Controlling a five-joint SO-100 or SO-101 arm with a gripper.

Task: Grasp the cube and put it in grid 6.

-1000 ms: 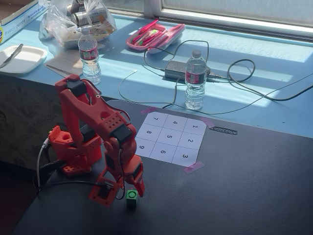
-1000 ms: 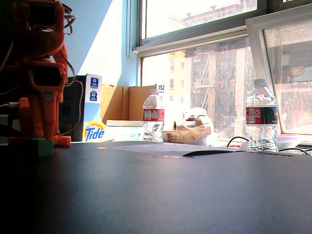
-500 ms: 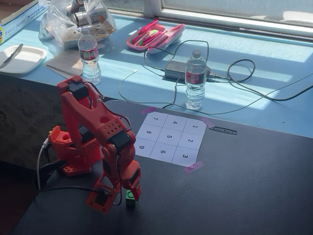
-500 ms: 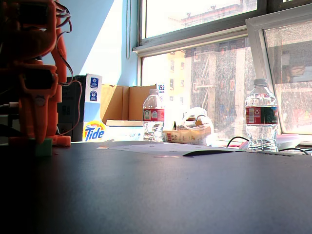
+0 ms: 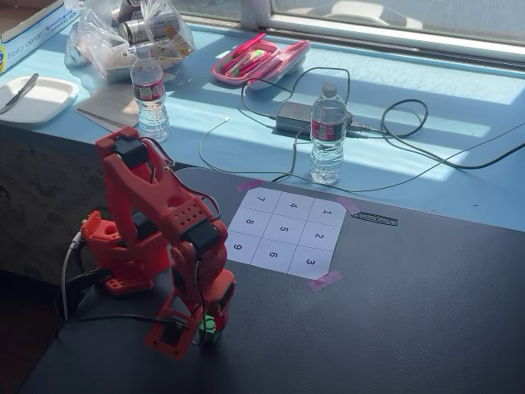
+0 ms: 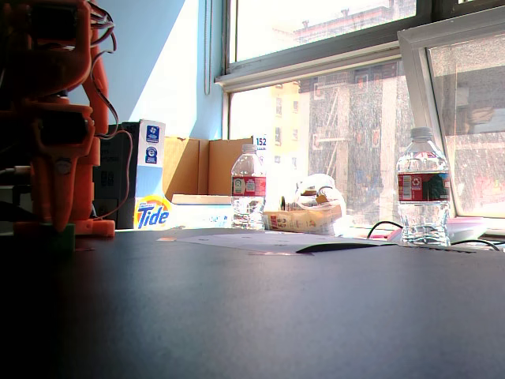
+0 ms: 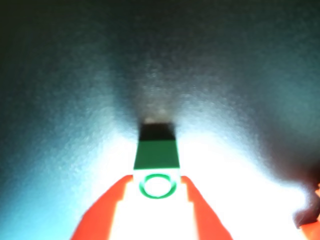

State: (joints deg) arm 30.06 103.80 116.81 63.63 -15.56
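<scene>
Jaws of glossy red plastic flank, seemingly pinch, the ring-marked green cube (image 7: 157, 165).

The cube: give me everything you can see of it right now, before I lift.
The cube is small, bright green and looks like smooth plastic, with a ring mark on the face nearest the wrist camera. It sits upright on the dark tabletop, well short of the numbered sheet. In the wrist view the gripper has one orange finger at each side of it, seemingly touching. In a fixed view only a green sliver shows under the arm. Whether it is firmly clamped cannot be told.
</scene>
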